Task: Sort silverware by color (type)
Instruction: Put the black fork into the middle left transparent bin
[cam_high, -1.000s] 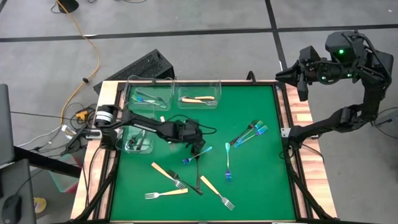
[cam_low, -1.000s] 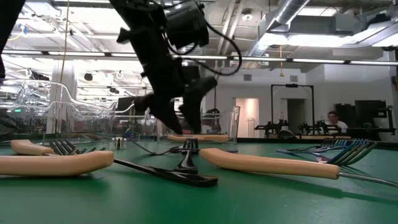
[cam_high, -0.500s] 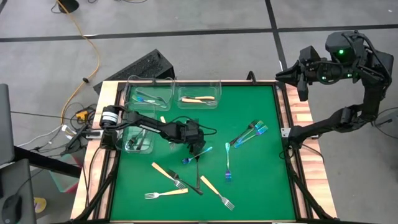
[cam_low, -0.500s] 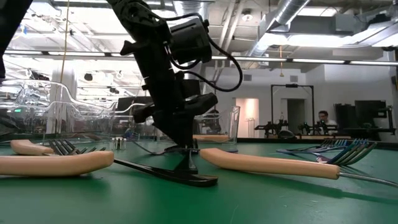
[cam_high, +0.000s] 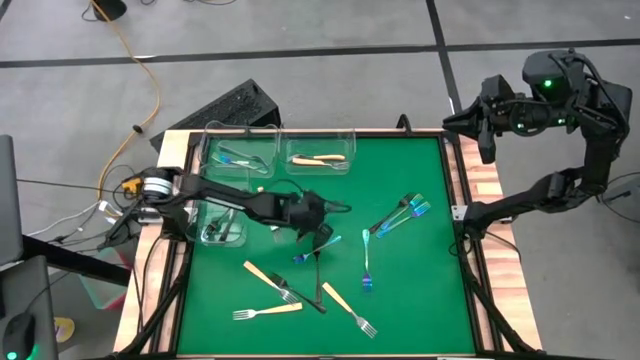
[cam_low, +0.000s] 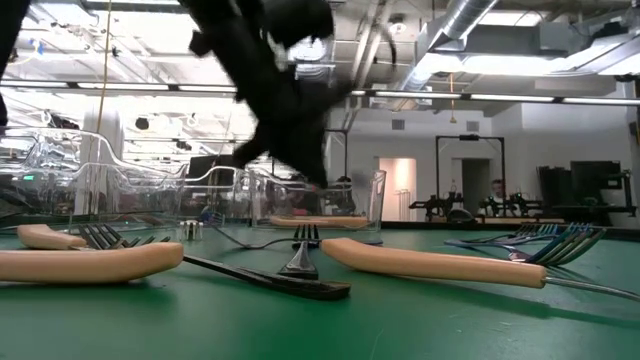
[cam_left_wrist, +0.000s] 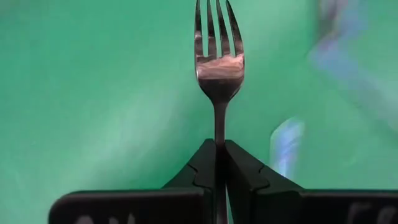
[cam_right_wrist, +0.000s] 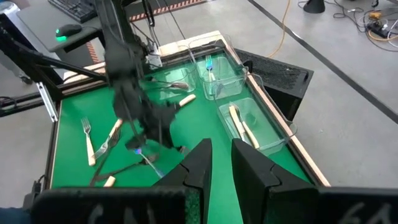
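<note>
We see the green table (cam_high: 420, 290) with three clear bins (cam_high: 320, 150) along its far-left side and forks scattered across the mat. Our left gripper (cam_left_wrist: 220, 163) hangs over the middle, clamped on the handle of a dark fork (cam_left_wrist: 219, 62). Our right gripper (cam_right_wrist: 219, 163) waits beyond the table's right edge, fingers slightly parted, holding nothing.

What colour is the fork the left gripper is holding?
Dark grey fork, pinched in the left gripper; clearest in the left wrist view.
</note>
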